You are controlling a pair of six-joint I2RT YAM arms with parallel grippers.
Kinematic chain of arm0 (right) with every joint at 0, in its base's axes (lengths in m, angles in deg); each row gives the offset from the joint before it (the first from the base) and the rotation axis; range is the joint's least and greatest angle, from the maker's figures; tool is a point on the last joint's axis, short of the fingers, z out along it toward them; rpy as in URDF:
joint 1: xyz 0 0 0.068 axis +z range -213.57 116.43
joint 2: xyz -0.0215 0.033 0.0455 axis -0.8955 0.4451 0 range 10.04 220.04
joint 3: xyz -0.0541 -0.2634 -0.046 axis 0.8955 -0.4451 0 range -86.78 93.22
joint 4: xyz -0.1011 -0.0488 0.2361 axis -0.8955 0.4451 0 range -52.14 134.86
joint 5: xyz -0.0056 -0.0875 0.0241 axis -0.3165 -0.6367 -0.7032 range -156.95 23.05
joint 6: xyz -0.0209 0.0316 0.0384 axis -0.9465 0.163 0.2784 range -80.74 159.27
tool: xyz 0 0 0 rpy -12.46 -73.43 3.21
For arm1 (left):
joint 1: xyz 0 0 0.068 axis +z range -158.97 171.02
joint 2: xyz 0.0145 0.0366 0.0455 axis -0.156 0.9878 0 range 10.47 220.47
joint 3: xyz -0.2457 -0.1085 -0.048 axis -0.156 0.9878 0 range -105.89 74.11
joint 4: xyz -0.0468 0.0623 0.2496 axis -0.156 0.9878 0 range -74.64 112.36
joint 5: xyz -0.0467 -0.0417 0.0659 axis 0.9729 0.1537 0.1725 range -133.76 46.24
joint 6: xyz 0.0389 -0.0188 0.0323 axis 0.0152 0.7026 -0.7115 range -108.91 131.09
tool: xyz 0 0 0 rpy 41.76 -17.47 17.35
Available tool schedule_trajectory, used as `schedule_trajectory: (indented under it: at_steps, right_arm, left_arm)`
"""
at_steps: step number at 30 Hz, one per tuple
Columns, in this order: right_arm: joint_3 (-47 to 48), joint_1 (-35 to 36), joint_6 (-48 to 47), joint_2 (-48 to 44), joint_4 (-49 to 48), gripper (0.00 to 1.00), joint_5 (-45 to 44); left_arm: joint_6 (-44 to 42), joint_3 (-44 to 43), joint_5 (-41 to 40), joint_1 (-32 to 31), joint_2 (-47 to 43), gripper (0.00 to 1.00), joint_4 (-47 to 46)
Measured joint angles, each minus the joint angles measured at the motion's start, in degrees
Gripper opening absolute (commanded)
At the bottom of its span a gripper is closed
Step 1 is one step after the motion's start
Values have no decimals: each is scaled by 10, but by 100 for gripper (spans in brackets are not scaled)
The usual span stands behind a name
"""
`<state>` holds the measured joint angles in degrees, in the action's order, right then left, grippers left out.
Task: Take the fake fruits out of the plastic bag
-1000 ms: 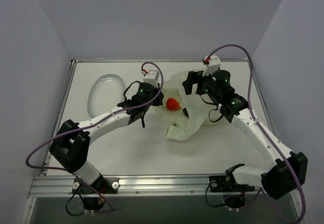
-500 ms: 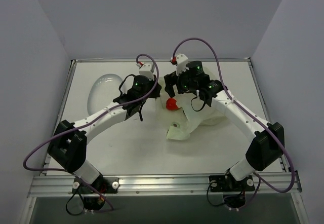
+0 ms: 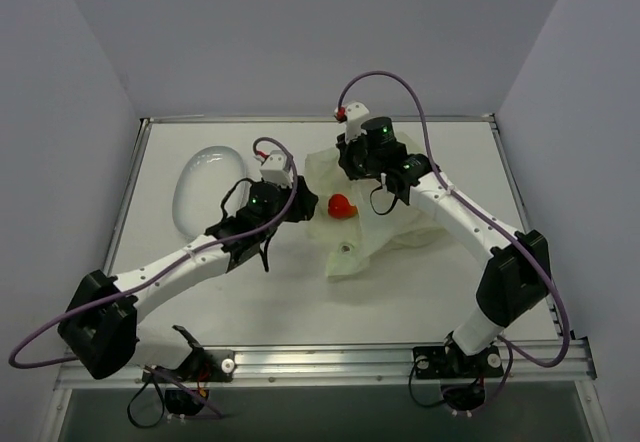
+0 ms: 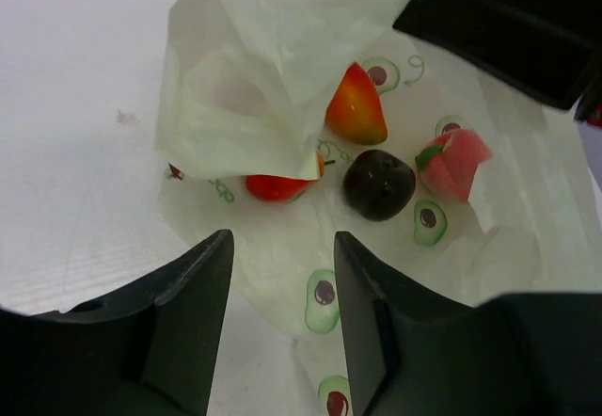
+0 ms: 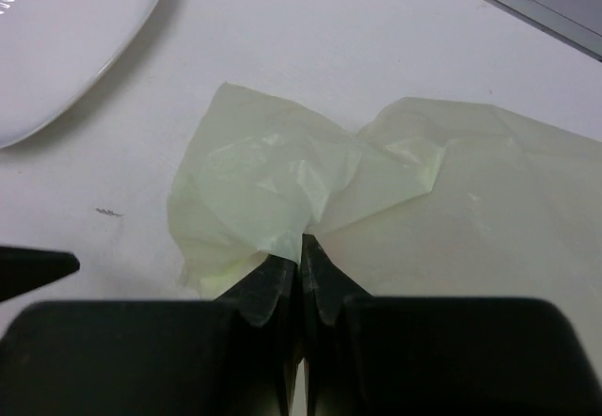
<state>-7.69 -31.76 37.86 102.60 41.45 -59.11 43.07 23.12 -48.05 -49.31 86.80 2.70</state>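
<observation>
The right gripper [image 5: 301, 247] is clenched on a bunched edge of the plastic bag [image 5: 282, 181]. The left gripper [image 4: 282, 275] hangs at the bag's mouth, jaws apart with nothing between them. The fake fruits [image 4: 356, 105] lie close together on the bag's printed film: an orange-red piece, a red one half under a fold, a dark round one and a pinkish one. All but the red one seem uncovered, though that is hard to tell.
</observation>
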Motion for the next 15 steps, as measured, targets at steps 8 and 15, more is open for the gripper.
schedule_trajectory:
  at_steps: [8,15]
  right_arm:
    - [-41,0,25,-24,-33,0,-9]
    - [-51,-2,43,-24,-43,0,-9]
  left_arm:
    - [56,32,-86,-111,60,54,-39]
    - [120,-40,-141,-113,211,84,-74]
